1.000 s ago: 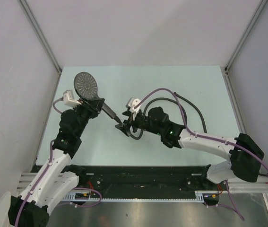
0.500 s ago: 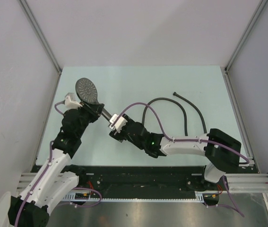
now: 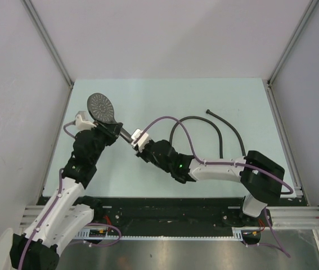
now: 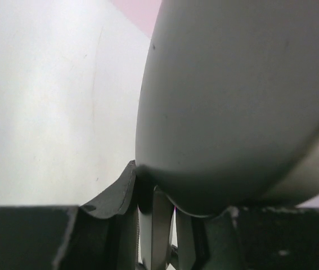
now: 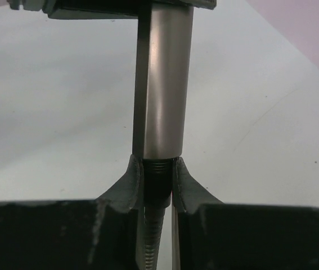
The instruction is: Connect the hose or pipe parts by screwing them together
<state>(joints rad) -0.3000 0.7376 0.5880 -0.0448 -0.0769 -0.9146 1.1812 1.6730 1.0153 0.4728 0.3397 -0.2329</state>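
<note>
Having just closed on the hose (image 3: 197, 118), the right gripper (image 5: 156, 185) is readying to screw it into the left gripper's (image 3: 113, 129) clamped shower head (image 3: 102, 106).

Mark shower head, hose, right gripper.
shower head (image 3: 102, 107): top view, centre of dotted face.
hose (image 3: 196, 117): top view, top of its arc.
right gripper (image 5: 158, 169): right wrist view, between fingertips.

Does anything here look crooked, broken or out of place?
Nothing stands out. The left pincer grips the shower head by its handle; the right pincer is shut on the hose end, in line with that handle. Spare hose curls on the table.
</note>
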